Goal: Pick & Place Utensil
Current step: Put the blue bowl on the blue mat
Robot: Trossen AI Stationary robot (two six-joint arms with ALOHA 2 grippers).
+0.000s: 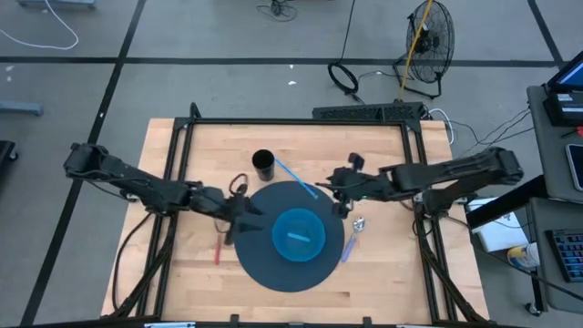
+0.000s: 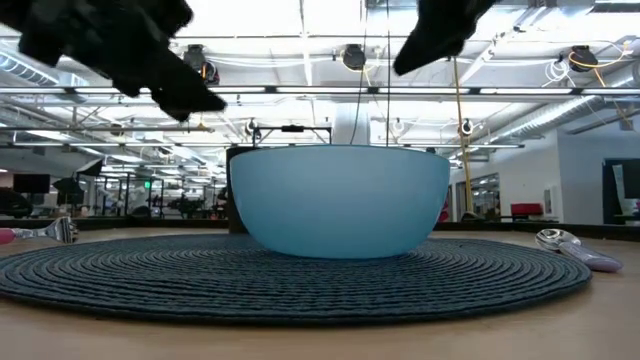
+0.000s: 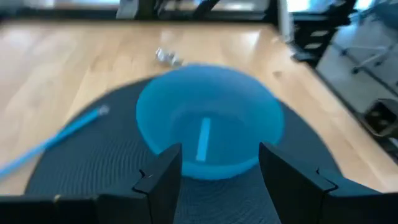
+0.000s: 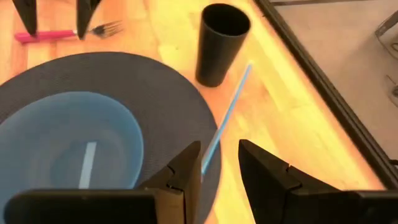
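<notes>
High view: blue bowl [image 1: 298, 234] centred on dark placemat [image 1: 264, 264].

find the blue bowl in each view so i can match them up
High view: blue bowl at the centre of the dark round placemat.
Low view: bowl dead centre, on the mat.
Left wrist view: bowl mid-picture.
Right wrist view: bowl at lower left.
Shared landmark: the placemat under it.

Left arm: extended inward from the left, held well above the table.
Left gripper [image 1: 239, 211]: jaws parted, nothing held.
Right arm: extended inward from the right.
Right gripper [image 1: 339, 187]: jaws parted, nothing held.
</notes>
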